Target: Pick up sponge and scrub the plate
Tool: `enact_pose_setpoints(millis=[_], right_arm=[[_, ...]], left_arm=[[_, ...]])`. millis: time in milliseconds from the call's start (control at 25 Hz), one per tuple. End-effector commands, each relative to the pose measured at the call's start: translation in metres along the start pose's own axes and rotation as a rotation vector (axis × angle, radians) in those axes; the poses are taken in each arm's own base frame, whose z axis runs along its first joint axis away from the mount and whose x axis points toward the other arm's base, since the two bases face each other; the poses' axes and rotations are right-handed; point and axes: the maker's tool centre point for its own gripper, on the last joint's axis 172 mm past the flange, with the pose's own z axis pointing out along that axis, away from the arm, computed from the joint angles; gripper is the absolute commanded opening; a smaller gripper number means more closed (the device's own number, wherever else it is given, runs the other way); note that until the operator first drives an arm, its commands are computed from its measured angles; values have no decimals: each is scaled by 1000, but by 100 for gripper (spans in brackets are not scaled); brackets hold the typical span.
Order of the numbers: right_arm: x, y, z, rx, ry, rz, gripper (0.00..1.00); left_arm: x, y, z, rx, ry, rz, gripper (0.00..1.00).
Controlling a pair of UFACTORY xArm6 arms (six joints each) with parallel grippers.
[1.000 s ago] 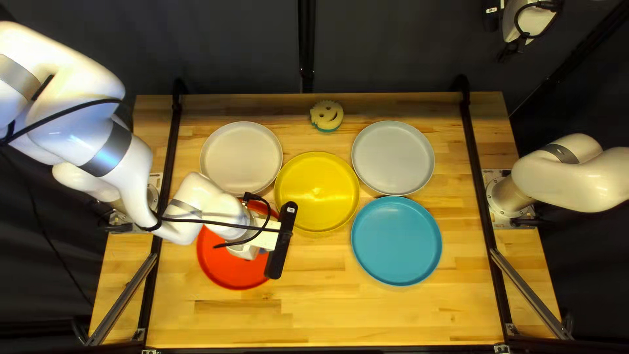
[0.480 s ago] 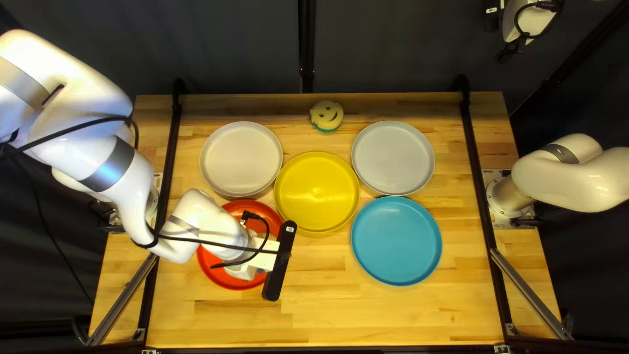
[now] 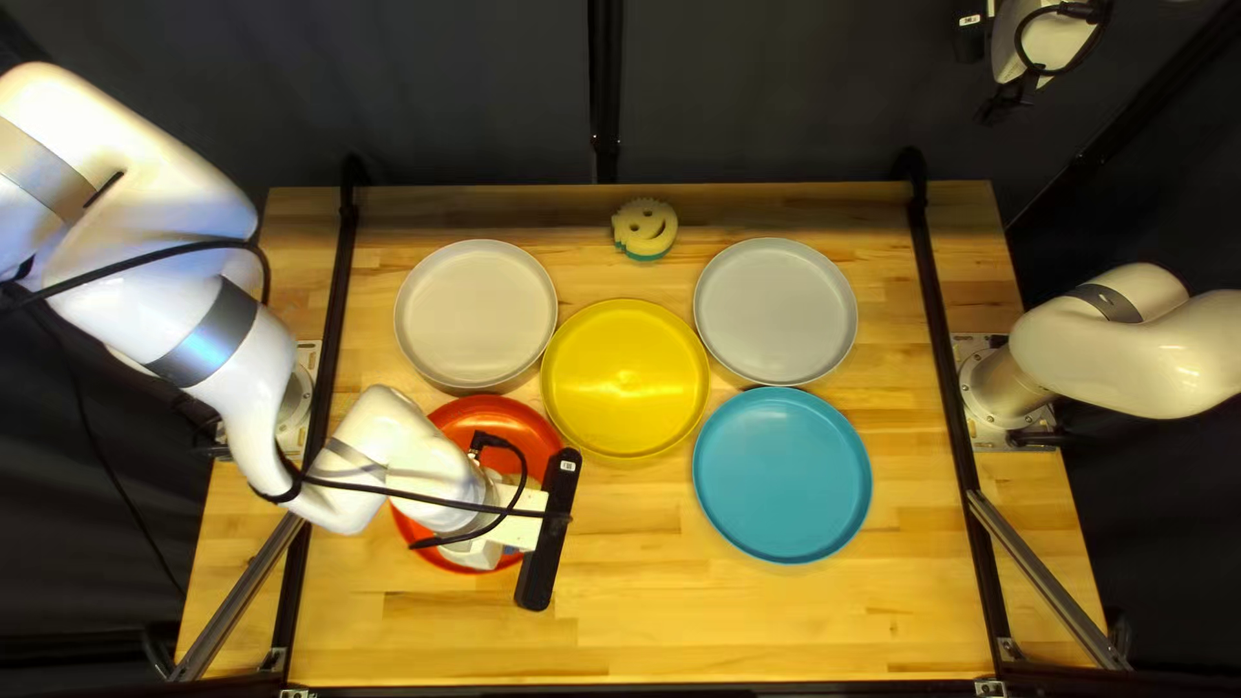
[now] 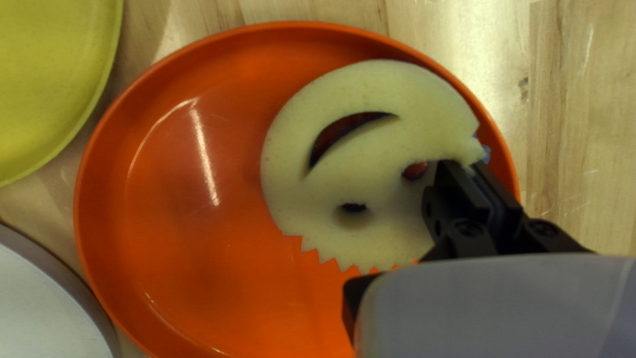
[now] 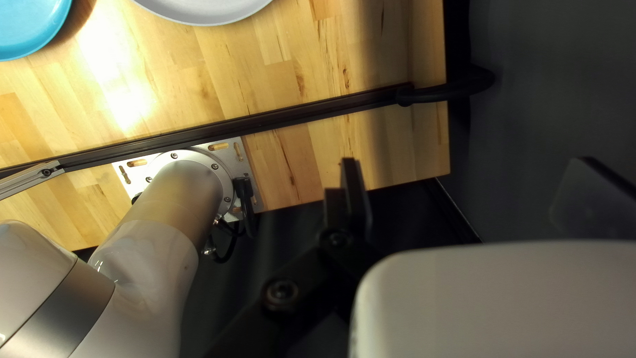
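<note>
Over the red plate (image 3: 498, 416), at its right side in the top left view, is my left gripper (image 3: 548, 530). In the left wrist view the gripper (image 4: 467, 169) is shut on the edge of a round cream smiley sponge (image 4: 371, 179), which lies flat over the orange-red plate (image 4: 199, 265); a bit of blue shows at its far side. Only part of my right gripper (image 3: 971, 36) shows, high at the top right of the top left view. In its own wrist view the right gripper (image 5: 465, 166) stands open, its fingers wide apart and holding nothing.
A second smiley sponge (image 3: 644, 229) lies near the table's far edge. Yellow (image 3: 626, 378), blue (image 3: 782, 475), off-white (image 3: 476, 314) and light grey (image 3: 776, 310) plates stand around. Dark rails (image 3: 941, 349) run along both table sides.
My left gripper has shifted toward the table's near edge, uncovering more of the red plate's far side. The right arm and the other plates stay where they were.
</note>
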Motion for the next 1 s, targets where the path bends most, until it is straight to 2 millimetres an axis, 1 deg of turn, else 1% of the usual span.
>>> enact_pose_setpoints(millis=[40, 320, 360, 440, 600, 760, 1000], right_arm=[[0, 0, 0, 0, 0, 0, 100], [0, 0, 0, 0, 0, 0, 100], [0, 0, 0, 0, 0, 0, 100], [0, 0, 0, 0, 0, 0, 100], [0, 0, 0, 0, 0, 0, 100], [0, 0, 0, 0, 0, 0, 100], [0, 0, 0, 0, 0, 0, 100]], left_arm=[[0, 0, 0, 0, 0, 0, 0], [0, 0, 0, 0, 0, 0, 0], [-8, -1, 1, -7, 4, -2, 0], [-12, -1, -1, -14, 8, 3, 0], [-13, -3, -5, -14, 12, 10, 0], [-21, -15, -10, -12, 9, 13, 0], [-32, -34, -5, -13, -1, 12, 0]])
